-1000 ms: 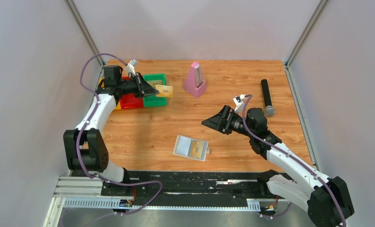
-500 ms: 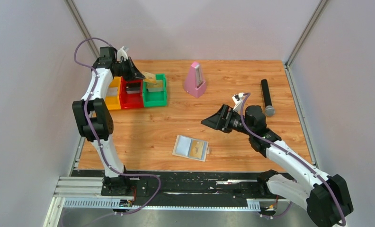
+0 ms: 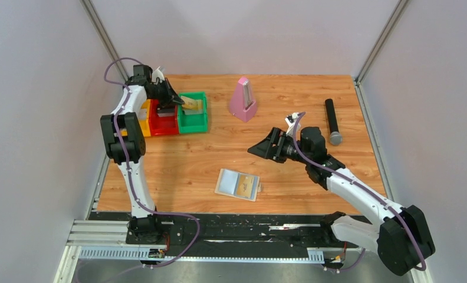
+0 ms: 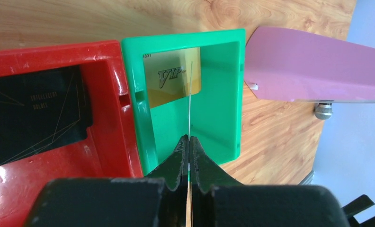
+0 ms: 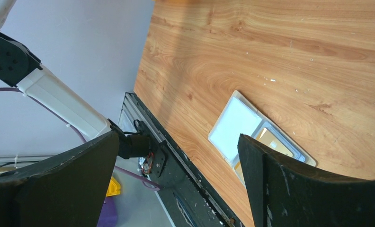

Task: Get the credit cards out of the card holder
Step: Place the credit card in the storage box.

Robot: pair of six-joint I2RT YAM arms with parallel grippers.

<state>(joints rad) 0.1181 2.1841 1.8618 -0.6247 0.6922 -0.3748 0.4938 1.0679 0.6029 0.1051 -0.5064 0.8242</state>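
Card (image 4: pixel 190 104) pinched edge-on in left claw (image 4: pixel 189 138) — right claw (image 5: pixel 176 142) gapes wide, holding nothing.

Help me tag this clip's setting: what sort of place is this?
Probably a robot lab cell: grey panels enclose a wooden table, two arms stand on a rail at its near edge, with unrelated props: a pink metronome, a microphone.
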